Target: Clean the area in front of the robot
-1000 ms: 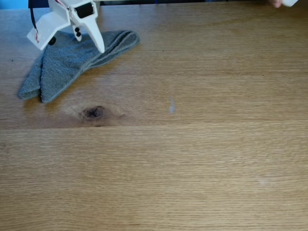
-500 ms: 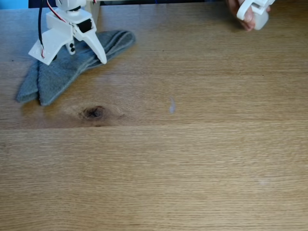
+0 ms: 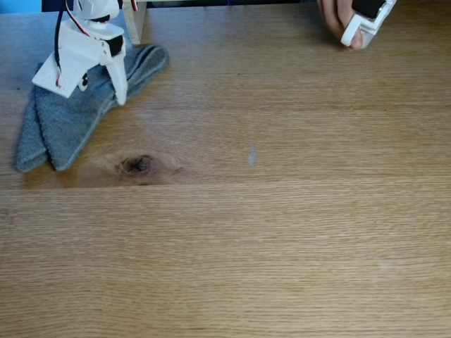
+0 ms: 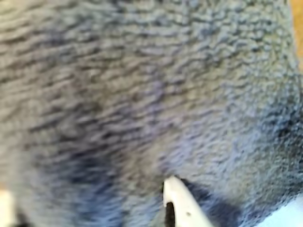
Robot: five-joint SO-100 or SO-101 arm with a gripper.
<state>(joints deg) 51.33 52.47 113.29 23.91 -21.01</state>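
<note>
White and pointed, the gripper (image 3: 84,88) of the robot (image 3: 84,49) stands at the upper left of the fixed view with its two fingers spread apart, both tips down on a folded grey terry cloth (image 3: 60,123). One finger (image 3: 118,81) presses the cloth's upper fold; the other sits over its middle. In the wrist view a white fingertip (image 4: 177,201) pokes up from the bottom edge into the looped grey cloth (image 4: 142,94), touching it and casting a dark shadow beside it. A black cable and thin red wires run down the arm. The cloth lies on the light-brown wooden tabletop (image 3: 282,246), trailing down-left from the gripper. Just right of the cloth's lower end is a dark knot (image 3: 137,165); farther right, a small pale smear (image 3: 251,155). Well apart, at the top right edge, a person's hand (image 3: 338,17) holds a white object (image 3: 366,24).
</note>
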